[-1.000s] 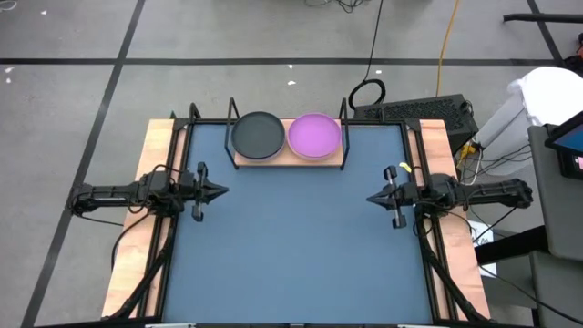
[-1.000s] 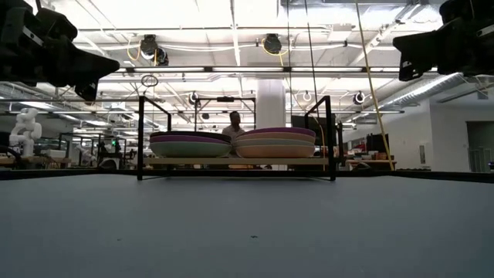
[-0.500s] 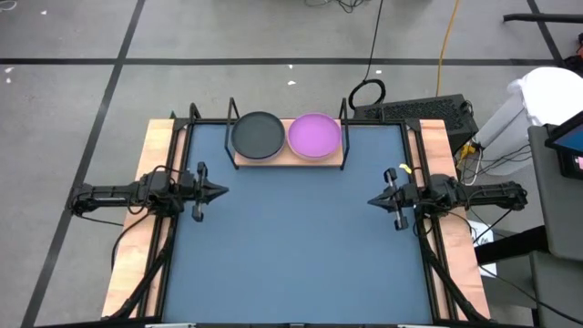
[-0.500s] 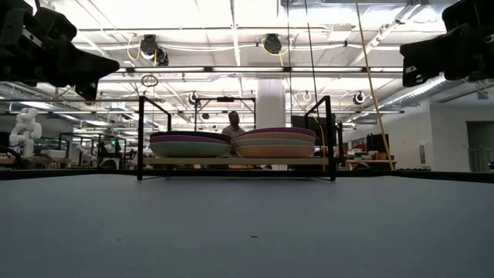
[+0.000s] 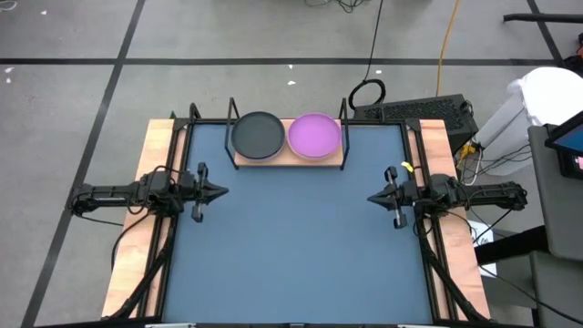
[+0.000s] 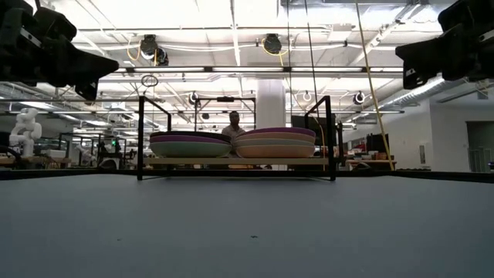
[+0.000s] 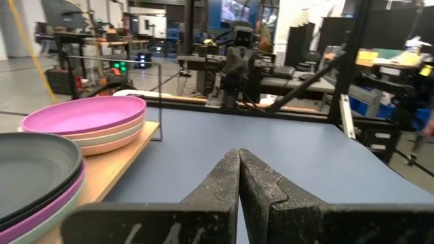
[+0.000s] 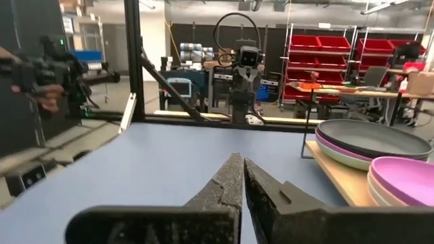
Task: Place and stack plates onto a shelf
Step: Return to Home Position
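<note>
Plates (image 5: 314, 135) sit on shelf (image 5: 290, 163), away from left claw (image 5: 223, 191), right claw (image 5: 372, 198).

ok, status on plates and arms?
Left pincer shut, empty, left side of mat. Right pincer shut, empty, right side. Two stacks on shelf: grey plate tops one, purple plate the other. Arms off the shelf.

Dark blue mat (image 5: 301, 255); black keyboard (image 5: 424, 111) past far-right corner; red bins (image 8: 319, 51) beyond.

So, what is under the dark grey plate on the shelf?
Under the dark grey plate only rims show: a purple plate, then a mint green plate on the shelf. Their insides are covered.
</note>
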`<action>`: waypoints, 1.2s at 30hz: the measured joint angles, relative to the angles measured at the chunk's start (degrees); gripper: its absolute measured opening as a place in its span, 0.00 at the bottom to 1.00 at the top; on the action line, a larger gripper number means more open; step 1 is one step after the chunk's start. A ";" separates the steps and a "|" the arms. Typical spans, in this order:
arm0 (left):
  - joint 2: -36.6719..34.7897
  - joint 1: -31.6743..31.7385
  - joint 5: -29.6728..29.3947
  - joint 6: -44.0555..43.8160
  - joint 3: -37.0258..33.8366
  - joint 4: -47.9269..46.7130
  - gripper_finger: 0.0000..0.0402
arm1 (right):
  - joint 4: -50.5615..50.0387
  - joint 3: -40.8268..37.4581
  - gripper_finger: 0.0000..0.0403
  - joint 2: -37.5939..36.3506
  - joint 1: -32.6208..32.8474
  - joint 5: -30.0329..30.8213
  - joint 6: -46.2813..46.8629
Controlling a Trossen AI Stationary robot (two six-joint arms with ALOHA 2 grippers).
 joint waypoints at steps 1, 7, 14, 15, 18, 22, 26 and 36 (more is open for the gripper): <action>0.02 0.02 0.64 0.22 0.00 0.00 0.02 | -0.16 0.00 0.00 0.00 0.00 0.01 -0.88; 0.00 -0.22 4.55 -0.33 -0.02 0.56 0.02 | -0.07 0.00 0.00 0.00 0.00 0.01 -0.79; 0.00 -0.27 4.73 6.04 -0.02 0.68 0.02 | -0.07 0.00 0.00 0.00 0.00 0.01 -0.79; 0.01 -0.27 4.73 6.21 -0.04 0.68 0.02 | -0.07 0.00 0.00 0.00 0.00 0.01 -0.79; 0.00 -0.27 4.66 5.85 -0.04 0.72 0.02 | -0.07 0.00 0.00 0.00 0.00 0.01 -0.79; 0.02 -0.38 4.75 5.68 -0.09 2.12 0.02 | -0.07 0.00 0.00 0.00 0.00 0.01 -0.77; 0.01 -0.42 4.75 6.83 -0.09 2.72 0.02 | -0.05 0.00 0.00 0.00 0.00 0.01 -0.77; 0.24 -0.42 4.73 0.98 -0.09 0.85 0.02 | -0.05 0.00 0.00 0.00 0.00 0.01 -0.77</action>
